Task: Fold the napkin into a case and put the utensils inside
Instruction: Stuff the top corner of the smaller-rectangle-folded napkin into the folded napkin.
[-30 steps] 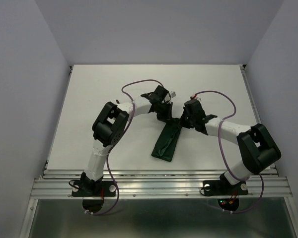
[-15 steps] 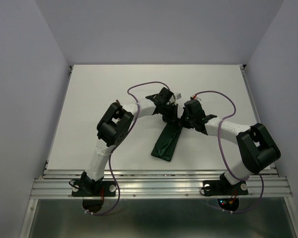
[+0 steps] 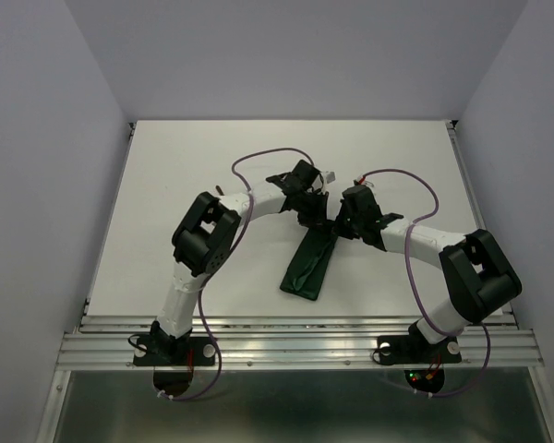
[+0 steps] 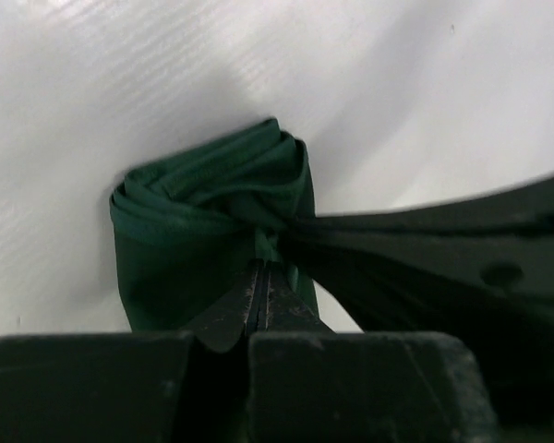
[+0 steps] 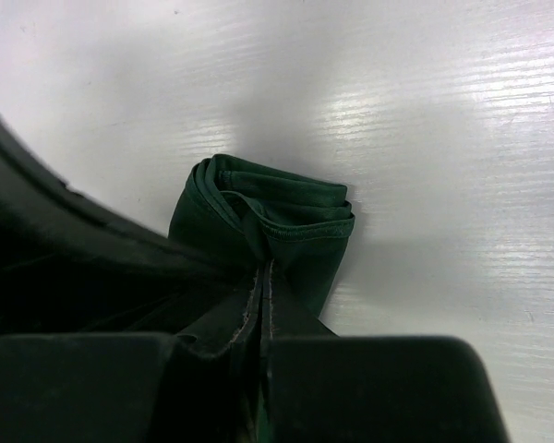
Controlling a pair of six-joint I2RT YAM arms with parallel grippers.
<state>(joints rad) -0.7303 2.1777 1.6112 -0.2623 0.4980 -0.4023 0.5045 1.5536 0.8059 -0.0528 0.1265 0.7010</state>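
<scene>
The napkin [image 3: 307, 266] is a dark green cloth folded into a narrow strip, lying slantwise on the white table in the top view. Its far end is bunched and lifted between both grippers. My left gripper [image 3: 318, 219] is shut on that end from the left; in its wrist view the fingertips [image 4: 261, 265] pinch the gathered folds of the napkin [image 4: 192, 226]. My right gripper [image 3: 336, 225] is shut on the same end from the right, its tips [image 5: 264, 269] closed on the napkin's hemmed layers [image 5: 286, 220]. The utensils are out of view.
The white table [image 3: 185, 185] is bounded by grey walls on three sides and a metal rail [image 3: 295, 341] at the near edge. Purple cables [image 3: 258, 159] loop above both wrists. The other gripper's dark body [image 4: 462, 249] crowds each wrist view.
My left gripper has edged slightly right, closer to the right gripper. The left elbow swung right and came back. Both grips on the napkin's far end have held.
</scene>
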